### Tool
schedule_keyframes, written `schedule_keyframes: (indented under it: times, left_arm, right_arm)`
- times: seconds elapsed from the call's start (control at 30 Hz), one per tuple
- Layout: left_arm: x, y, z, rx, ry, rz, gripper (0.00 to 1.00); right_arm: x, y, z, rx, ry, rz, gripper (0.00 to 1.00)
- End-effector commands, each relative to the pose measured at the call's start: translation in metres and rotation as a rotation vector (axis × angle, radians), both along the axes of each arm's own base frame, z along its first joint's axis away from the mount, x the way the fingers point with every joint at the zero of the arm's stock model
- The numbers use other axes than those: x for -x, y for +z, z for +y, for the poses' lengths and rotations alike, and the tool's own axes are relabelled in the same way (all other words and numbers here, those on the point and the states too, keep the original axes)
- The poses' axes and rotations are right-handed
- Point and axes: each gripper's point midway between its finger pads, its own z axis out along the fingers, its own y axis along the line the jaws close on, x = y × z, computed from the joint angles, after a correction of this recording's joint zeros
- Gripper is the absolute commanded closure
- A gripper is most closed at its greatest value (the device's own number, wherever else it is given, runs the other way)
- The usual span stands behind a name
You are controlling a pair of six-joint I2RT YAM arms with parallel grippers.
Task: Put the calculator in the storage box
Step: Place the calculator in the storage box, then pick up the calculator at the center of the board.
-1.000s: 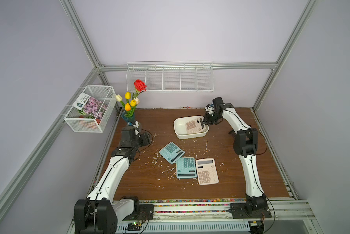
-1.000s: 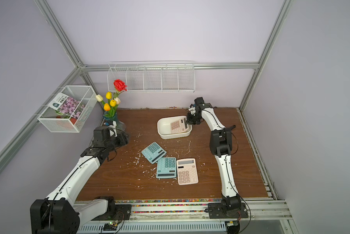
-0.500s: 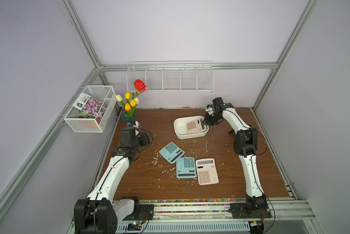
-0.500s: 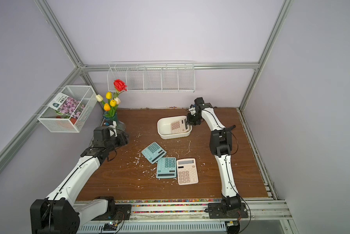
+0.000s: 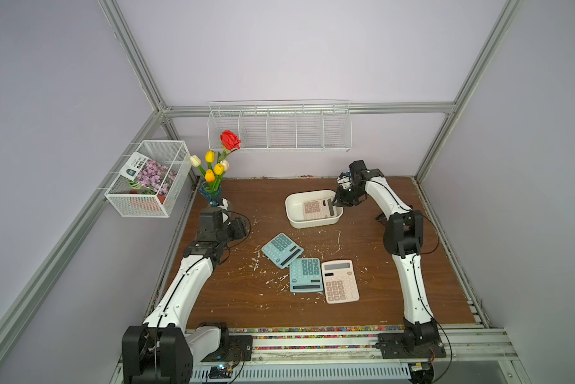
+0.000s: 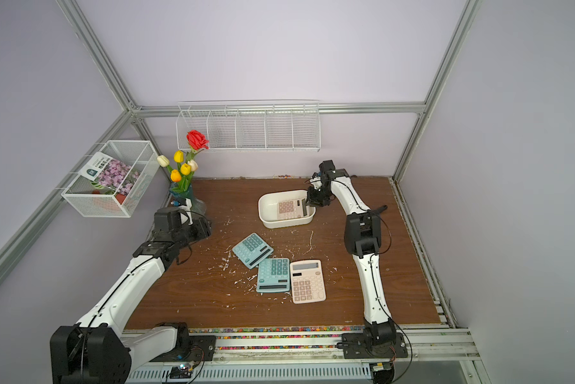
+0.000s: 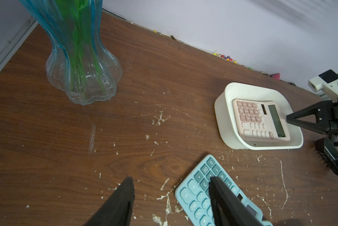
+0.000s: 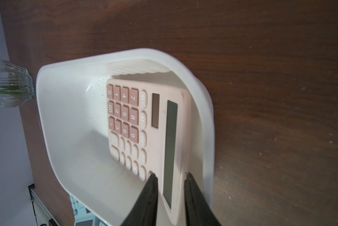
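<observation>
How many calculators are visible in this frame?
4. A pink calculator leans inside the storage box. On the table: a tilted teal calculator, a straight teal calculator next to it, and a second pink calculator beside that. None seems hidden.

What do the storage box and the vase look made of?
Storage box: probably plastic, smooth glossy white, with a moulded rolled rim. Vase: looks like clear ribbed glass, tinted blue higher up; green stems show through it.
</observation>
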Motion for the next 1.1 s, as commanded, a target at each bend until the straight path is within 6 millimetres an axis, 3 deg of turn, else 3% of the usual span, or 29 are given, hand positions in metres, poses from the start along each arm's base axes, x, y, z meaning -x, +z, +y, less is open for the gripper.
schedule_keyframes:
  times: [0.0, 0.13, 0.27, 0.37, 0.47, 0.6, 0.83, 1.07]
  left_arm:
    - [-0.001, 0.001, 0.0, -0.003, -0.001, 0.0, 0.35]
    - [0.0, 0.001, 0.0, -0.002, -0.001, -0.001, 0.35]
    - [0.001, 0.005, -0.001, 0.003, -0.004, -0.01, 0.35]
    - [0.001, 0.005, -0.002, 0.01, -0.008, -0.01, 0.35]
    - [0.002, 0.006, -0.004, 0.017, -0.013, -0.014, 0.35]
    - [0.004, 0.007, -0.009, 0.029, -0.03, -0.014, 0.35]
    - [0.007, 0.006, -0.017, 0.033, -0.052, -0.009, 0.34]
    - [0.008, 0.006, -0.021, 0.042, -0.067, -0.005, 0.34]
  right_arm:
    - [0.001, 0.03, -0.005, 0.033, 0.008, -0.062, 0.7]
    - [0.007, 0.071, -0.012, 0.056, -0.008, -0.135, 0.68]
    - [0.027, 0.113, -0.017, 0.059, -0.041, -0.204, 0.66]
    - [0.048, 0.136, -0.017, 0.025, -0.081, -0.237, 0.66]
    - [0.074, 0.145, -0.015, -0.03, -0.124, -0.232, 0.65]
    - [0.114, 0.139, -0.006, -0.084, -0.143, -0.185, 0.64]
    - [0.181, 0.101, 0.004, -0.148, -0.181, -0.044, 0.6]
    - [0.235, 0.073, 0.013, -0.054, 0.163, 0.005, 0.59]
